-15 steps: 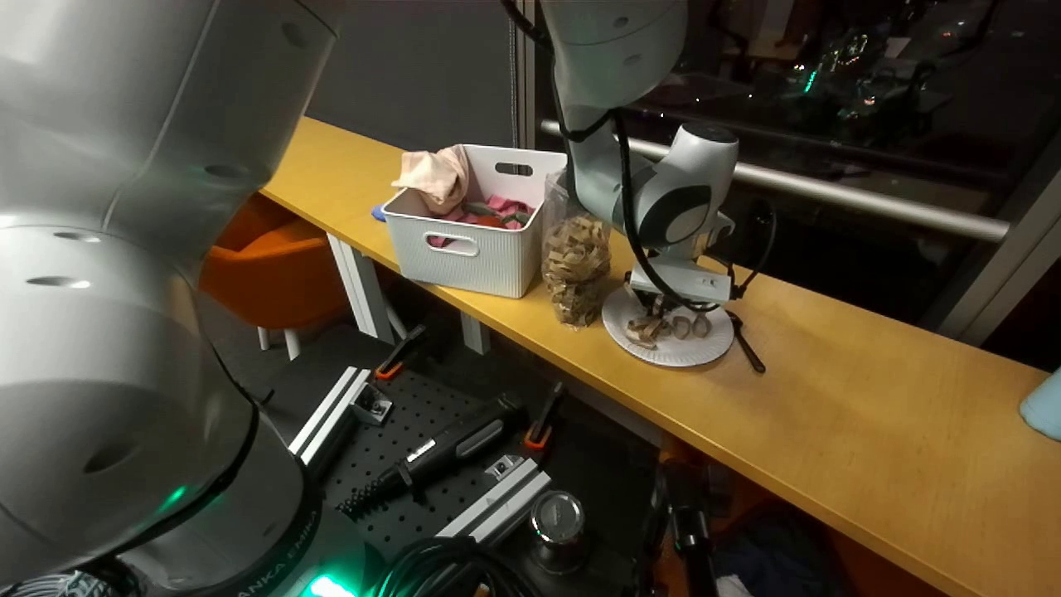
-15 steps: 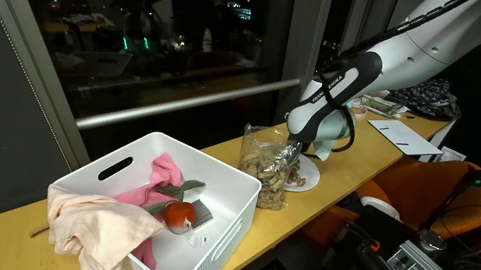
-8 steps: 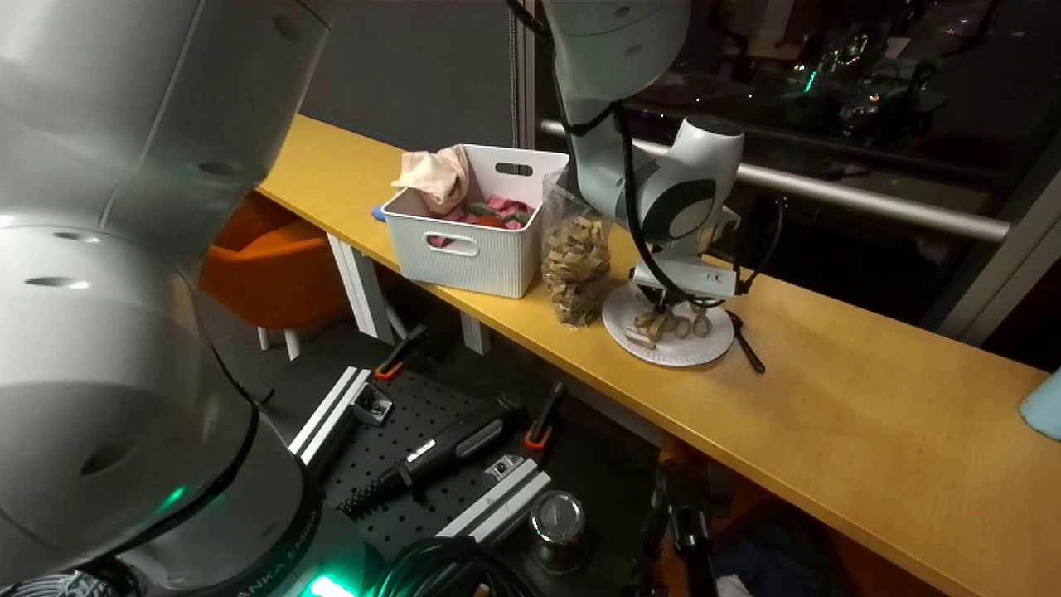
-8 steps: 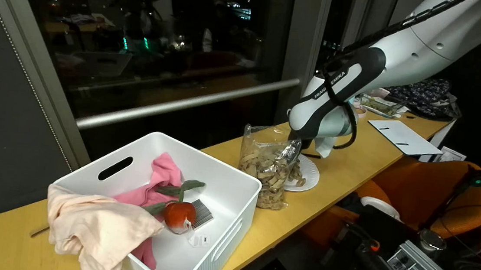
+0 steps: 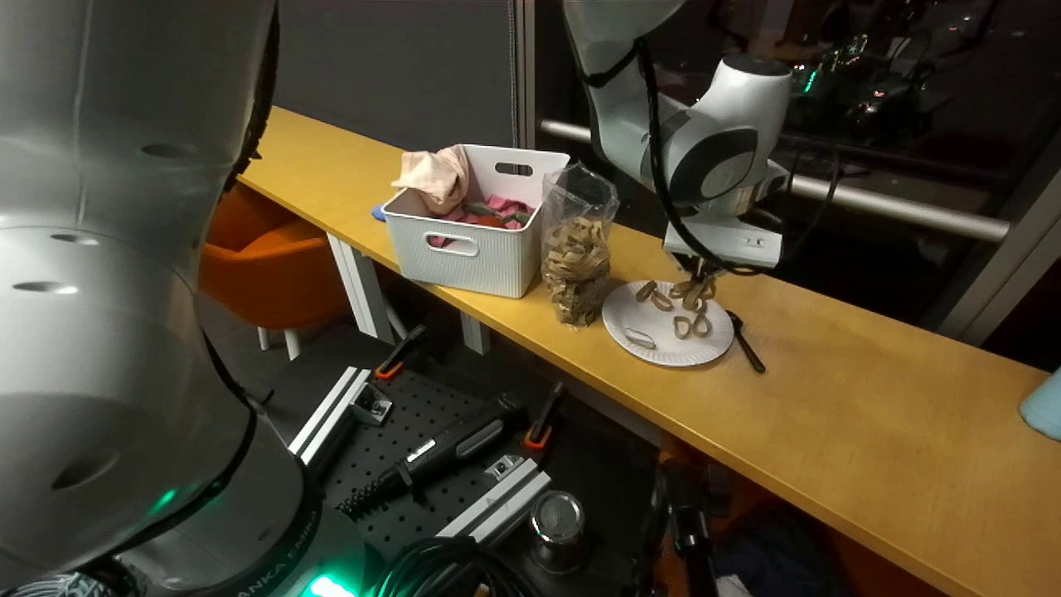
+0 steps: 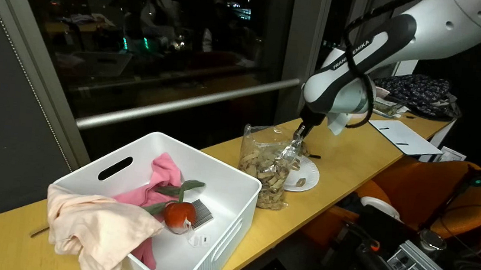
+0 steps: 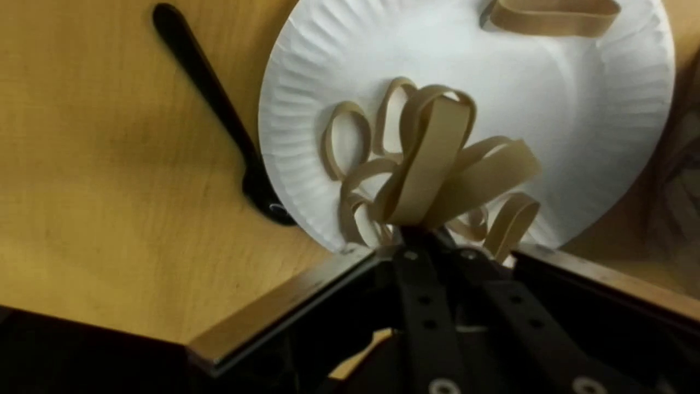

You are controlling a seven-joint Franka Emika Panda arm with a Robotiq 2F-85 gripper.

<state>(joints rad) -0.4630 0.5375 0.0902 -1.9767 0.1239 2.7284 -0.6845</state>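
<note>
In the wrist view, a black spoon flanks the plate at nine o'clock; the pincer clasps tan bands over the plate's loops. In an exterior view, a bag of rubber strips stands at its ten.

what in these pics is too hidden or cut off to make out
Bands in the gripper: number hidden by overlap, wrist view.
Black utensil: head seemingly partly covered by the plate, wrist view.
Plate: one side blocked by the bag, in an exterior view.
Blue thing: cut off by the right edge, in an exterior view.
</note>
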